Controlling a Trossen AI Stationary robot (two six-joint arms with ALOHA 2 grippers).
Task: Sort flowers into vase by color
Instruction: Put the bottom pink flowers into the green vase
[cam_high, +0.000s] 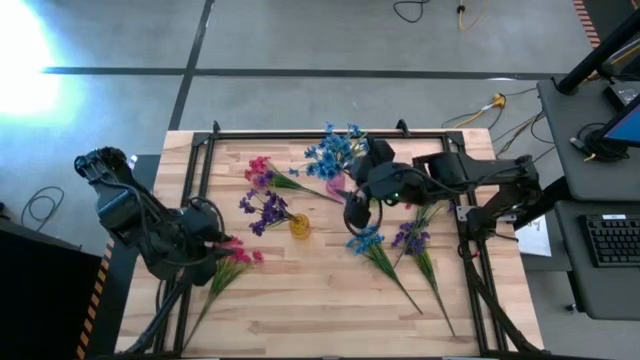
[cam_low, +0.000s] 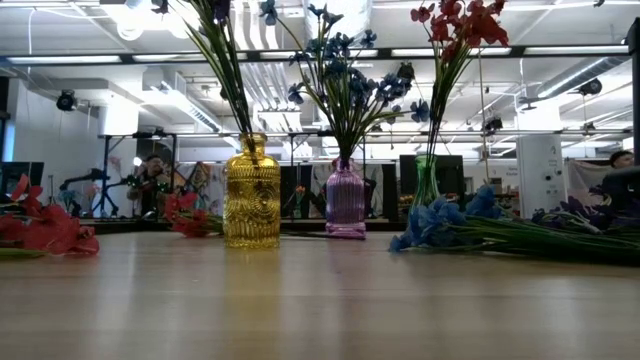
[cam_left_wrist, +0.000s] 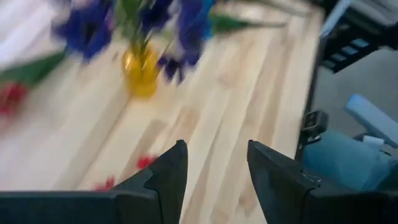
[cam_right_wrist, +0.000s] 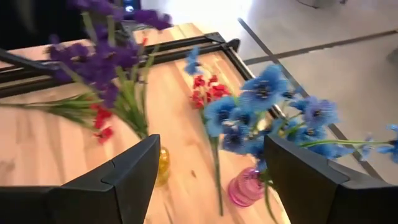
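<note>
Bare table (cam_high: 300, 300) along near edge, open for passage. Mid-table crowded: yellow vase (cam_high: 299, 226), pink vase (cam_high: 335, 186), loose blue flowers (cam_high: 366, 241), purple flowers (cam_high: 411, 238) lying right.

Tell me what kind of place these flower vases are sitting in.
Probably a robotics lab or workshop: a wooden table stands on a bare concrete floor with loose cables, a computer desk with a keyboard alongside, and an open hall with ceiling lights behind.

Grey concrete floor (cam_high: 300, 40) around my counter (cam_high: 320, 290), dark tape lines (cam_high: 300, 72) across it, cables (cam_high: 500, 105) trailing right, keyboard (cam_high: 610, 240) on side desk, ceiling strip lights (cam_low: 560, 50) beyond.
</note>
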